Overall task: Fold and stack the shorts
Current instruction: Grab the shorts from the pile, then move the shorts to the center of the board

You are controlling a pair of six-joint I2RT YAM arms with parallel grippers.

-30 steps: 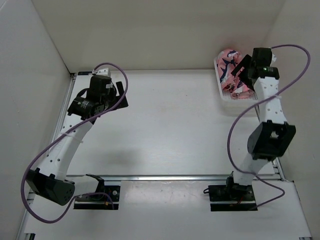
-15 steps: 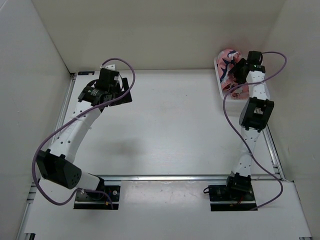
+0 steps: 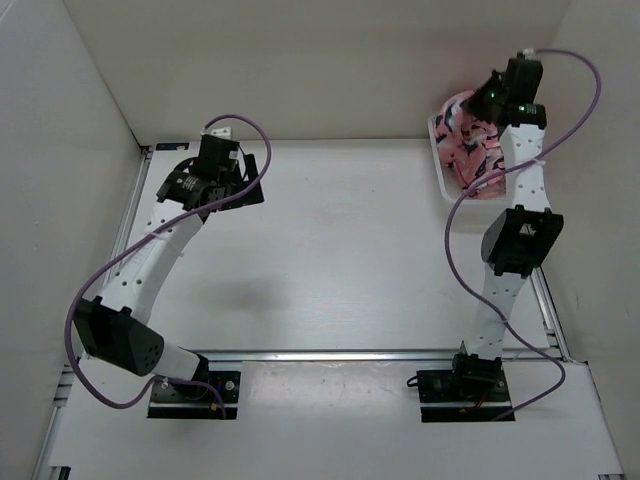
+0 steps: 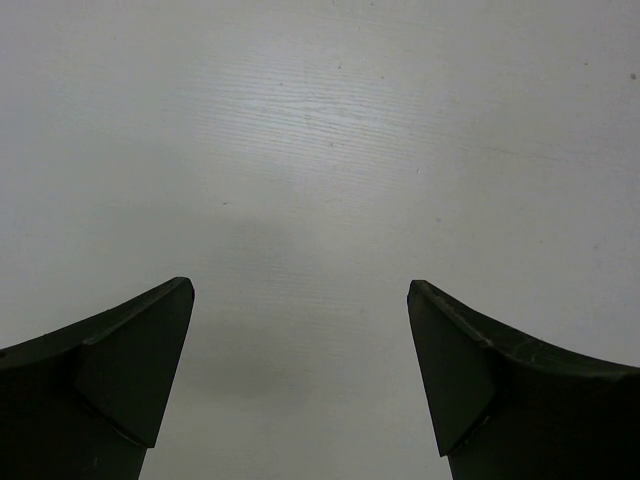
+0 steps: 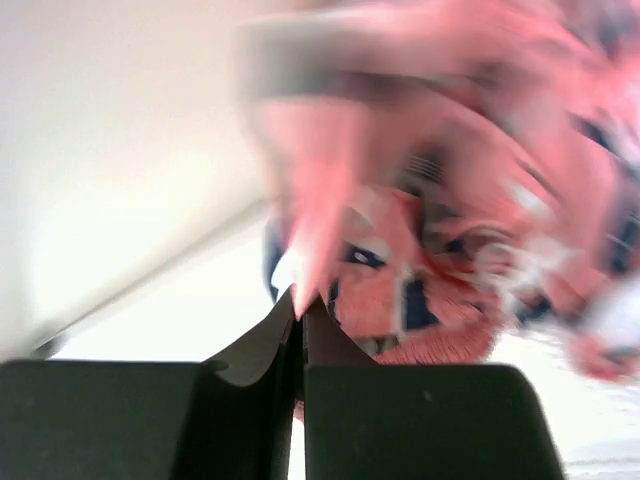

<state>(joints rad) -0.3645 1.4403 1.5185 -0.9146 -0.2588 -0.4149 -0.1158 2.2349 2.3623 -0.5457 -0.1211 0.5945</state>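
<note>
The salmon-pink shorts [image 3: 472, 140] with navy-and-white prints lie bunched in the white mesh basket [image 3: 447, 185] at the far right of the table. My right gripper [image 3: 480, 105] is raised over the basket and is shut on a fold of the shorts [image 5: 330, 200]; the cloth stretches up and away from the closed fingertips, blurred by motion. My left gripper [image 3: 225, 185] hangs over the far left of the table. In the left wrist view the left gripper [image 4: 300, 300] stands open with only bare tabletop between its fingers.
White walls close in the table on the left, back and right, the right one right beside the basket. A metal rail [image 3: 330, 355] runs across the near side in front of the arm bases.
My right gripper has shut on the shorts in the basket and risen, pulling cloth up with it. The left arm shifted slightly, its gripper open throughout.
</note>
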